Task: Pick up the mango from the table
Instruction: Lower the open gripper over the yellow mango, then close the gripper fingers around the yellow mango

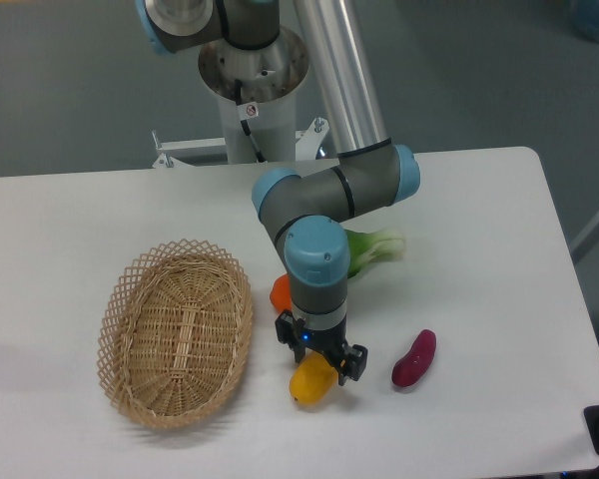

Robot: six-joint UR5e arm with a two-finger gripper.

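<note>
The mango lies on the white table near the front edge, yellow, with its upper end hidden under the gripper. My gripper points straight down over that end. Its two dark fingers stand apart on either side of the fruit, so it is open and straddles the mango without visibly squeezing it. I cannot tell whether the pads touch the skin.
A round orange sits just behind the gripper, partly hidden by the arm. A dark purple-red vegetable lies to the right, a green leafy vegetable behind the arm, and a wicker basket to the left.
</note>
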